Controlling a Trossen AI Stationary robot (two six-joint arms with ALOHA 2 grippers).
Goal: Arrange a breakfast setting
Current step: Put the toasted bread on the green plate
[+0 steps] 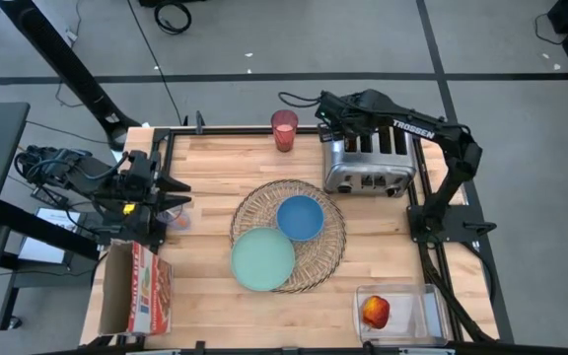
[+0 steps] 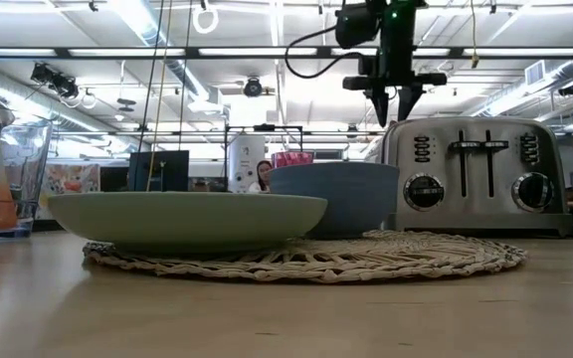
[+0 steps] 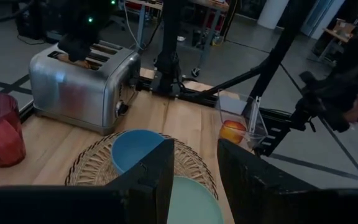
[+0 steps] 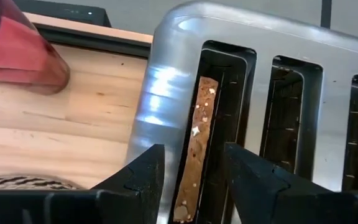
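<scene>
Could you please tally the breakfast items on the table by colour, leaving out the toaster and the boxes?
Red or pink: 2, the apple and the cup
Blue or teal: 2, the bowl and the plate
Tan or brown: 2, the wicker placemat and the toast slice
Total: 6

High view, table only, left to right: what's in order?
Left tool → box lies below it, so unranked → teal plate → cup → blue bowl → toaster → apple.
</scene>
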